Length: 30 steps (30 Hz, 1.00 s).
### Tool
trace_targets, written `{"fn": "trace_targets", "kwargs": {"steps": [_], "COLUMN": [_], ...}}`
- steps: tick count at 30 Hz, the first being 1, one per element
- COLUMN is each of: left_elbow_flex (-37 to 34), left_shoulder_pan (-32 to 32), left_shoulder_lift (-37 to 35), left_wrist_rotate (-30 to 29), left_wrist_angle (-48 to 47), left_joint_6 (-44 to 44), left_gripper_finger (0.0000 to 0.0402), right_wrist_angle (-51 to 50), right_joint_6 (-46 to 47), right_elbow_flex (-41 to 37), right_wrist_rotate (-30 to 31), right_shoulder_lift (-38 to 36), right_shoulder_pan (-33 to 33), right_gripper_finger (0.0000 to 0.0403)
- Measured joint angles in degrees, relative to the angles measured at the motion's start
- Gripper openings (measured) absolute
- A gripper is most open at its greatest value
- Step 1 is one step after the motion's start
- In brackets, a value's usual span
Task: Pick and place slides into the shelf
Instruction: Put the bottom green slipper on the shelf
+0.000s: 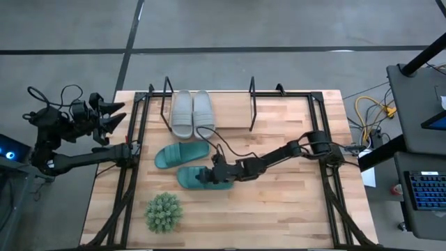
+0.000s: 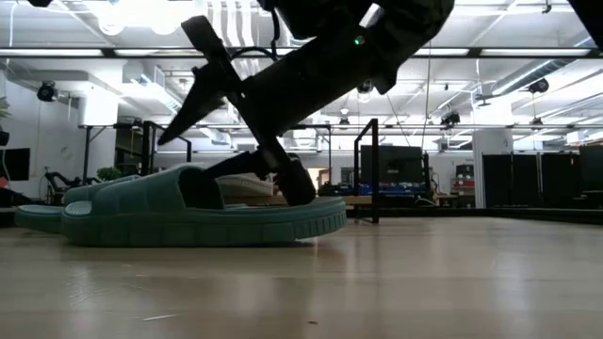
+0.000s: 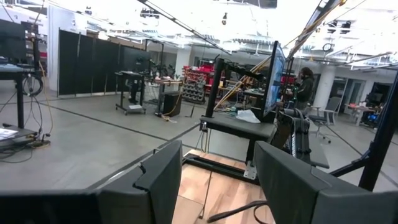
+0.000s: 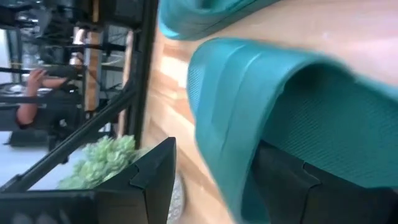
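Two teal slides lie sole-down on the wood table: one (image 1: 181,155) in the middle, the other (image 1: 202,178) nearer the front edge. My right gripper (image 1: 208,174) is open at this nearer slide (image 2: 188,218). One finger (image 4: 292,180) reaches into the opening under the slide's strap. The other finger (image 4: 155,180) stands outside, above the strap. Two light grey slides (image 1: 191,113) lie side by side between the upright loops of the shelf (image 1: 252,104) at the far edge. My left gripper (image 1: 115,115) hangs open beyond the table's left edge, holding nothing. My right gripper comes at the nearer teal slide slanting down from the table's right. Its lower finger (image 2: 294,186) reaches the footbed behind the strap (image 2: 160,188), but I cannot tell whether it touches. The upper finger is clear of the strap. The slide lies flat on the table.
A small spiky green plant (image 1: 164,213) stands near the front left corner, close to the nearer teal slide. Black frame rails (image 1: 136,153) run along the table's left and right sides. Bare wood lies to the right of the slides.
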Motion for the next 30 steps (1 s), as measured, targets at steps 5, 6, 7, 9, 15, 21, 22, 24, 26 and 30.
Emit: {"fn": "trace_targets", "kwargs": {"steps": [5, 6, 7, 9, 15, 21, 22, 24, 26, 30], "left_elbow_flex": [0.0, 0.0, 0.0, 0.0, 0.0, 0.0, 0.0, 0.0, 0.0, 0.0], "left_shoulder_pan": [0.02, 0.02, 0.02, 0.02, 0.02, 0.0, 0.01, 0.02, 0.02, 0.0], "left_shoulder_lift": [0.0, 0.0, 0.0, 0.0, 0.0, 0.0, 0.0, 0.0, 0.0, 0.0], "left_wrist_rotate": [-0.11, -0.11, -0.11, -0.11, -0.11, -0.11, -0.11, -0.11, -0.11, -0.11], "left_wrist_angle": [0.0, 0.0, 0.0, -0.01, 0.0, 0.0, 0.0, 0.0, 0.0, -0.01], "left_joint_6": [0.02, 0.02, 0.02, 0.02, 0.02, 0.04, 0.04, 0.04, 0.07, 0.07], "left_gripper_finger": [0.0187, 0.0187, 0.0187, 0.0187, 0.0187, 0.0187, 0.0187, 0.0187, 0.0187, 0.0187], "right_wrist_angle": [-1.24, -1.25, -1.24, -1.21, -1.25, -1.72, -1.69, -1.68, -1.61, -1.67], "right_joint_6": [0.05, 0.21, 0.35, 0.43, 0.04, -0.21, -0.53, -0.89, -1.02, -1.17], "right_elbow_flex": [0.15, 0.01, -0.19, -0.43, -0.53, -0.58, -0.6, -0.6, -0.6, -0.63], "right_wrist_rotate": [0.14, 0.11, 0.05, -0.13, -0.2, -0.23, -0.29, -0.8, -1.32, -1.49], "right_shoulder_lift": [-0.02, -0.02, -0.06, -0.09, -0.11, -0.11, -0.11, -0.11, -0.11, -1.01], "right_shoulder_pan": [-0.38, -0.5, -0.56, -0.85, -1.64, -1.69, -1.71, -1.84, -2.0, -2.0], "right_gripper_finger": [0.0192, 0.0192, 0.0192, 0.0192, 0.0165, 0.0037, 0.0023, 0.0016, 0.0013, 0.0011]}}
